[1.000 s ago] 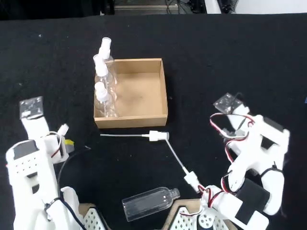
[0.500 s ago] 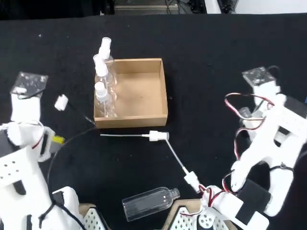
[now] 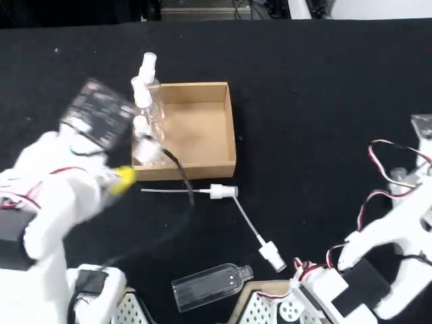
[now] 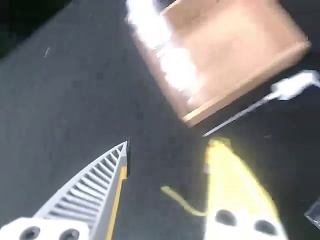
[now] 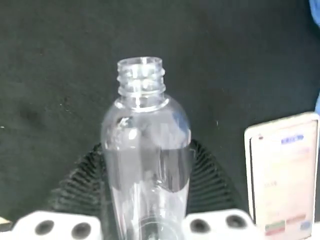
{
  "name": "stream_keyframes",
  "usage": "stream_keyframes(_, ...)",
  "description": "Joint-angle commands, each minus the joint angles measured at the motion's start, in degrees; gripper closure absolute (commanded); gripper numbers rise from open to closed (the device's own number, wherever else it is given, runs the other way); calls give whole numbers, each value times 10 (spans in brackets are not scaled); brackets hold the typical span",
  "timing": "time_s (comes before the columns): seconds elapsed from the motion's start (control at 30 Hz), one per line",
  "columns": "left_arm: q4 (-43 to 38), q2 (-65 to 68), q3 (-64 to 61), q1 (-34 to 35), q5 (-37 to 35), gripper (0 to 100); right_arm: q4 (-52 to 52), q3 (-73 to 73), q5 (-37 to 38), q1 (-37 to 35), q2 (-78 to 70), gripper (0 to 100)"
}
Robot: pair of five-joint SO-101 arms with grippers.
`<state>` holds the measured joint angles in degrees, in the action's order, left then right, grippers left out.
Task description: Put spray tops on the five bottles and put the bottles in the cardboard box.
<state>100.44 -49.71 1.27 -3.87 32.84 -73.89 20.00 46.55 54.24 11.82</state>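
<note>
The cardboard box [image 3: 202, 165] sits mid-table, and three bottles with spray tops [image 3: 144, 101] stand along its left wall. A capless clear bottle [image 3: 209, 285] lies near the front edge. Two loose spray tops with long tubes lie before the box, one [image 3: 223, 191] close to it and one [image 3: 272, 255] nearer the lying bottle. My left gripper [image 4: 170, 147] hangs open above the table by the box's front left corner [image 4: 192, 117], its yellow finger [image 3: 123, 177] beside that corner. My right gripper [image 5: 146, 150] is shut on another capless bottle [image 5: 145, 115] at the table's far right.
A phone-like slab [image 5: 282, 175] lies on the black table just beside the held bottle. The left arm's body [image 3: 47, 202] covers the front left of the table, and the right arm [image 3: 398, 229] stands at the right edge.
The left arm has swung in from the left toward the box's front left corner. The right arm has pulled away to the table's right edge.
</note>
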Motion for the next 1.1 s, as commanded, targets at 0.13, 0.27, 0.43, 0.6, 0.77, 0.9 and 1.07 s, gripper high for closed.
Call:
stream_keyframes(0.13, -38, 56, -6, -269, -57, 693, -7, -67, -85, 55, 33, 988)
stream_keyframes(0.27, -91, 120, -61, -351, -57, 693, -8, -87, -102, 74, 33, 988)
stream_keyframes(0.43, -215, 185, -171, -408, -58, 693, -4, -98, -98, 98, 29, 987)
stream_keyframes(0.6, -367, 219, -288, -419, -58, 693, -4, -100, -61, 114, 28, 987)
stream_keyframes(0.77, -509, 229, -387, -422, -58, 693, 9, -100, -58, 124, 28, 987)
stream_keyframes(0.9, -566, 235, -423, -458, -58, 693, 16, -97, -59, 124, 23, 987)
stream_keyframes(1.07, -608, 315, -400, -479, -59, 693, 16, -101, -59, 124, -5, 987)
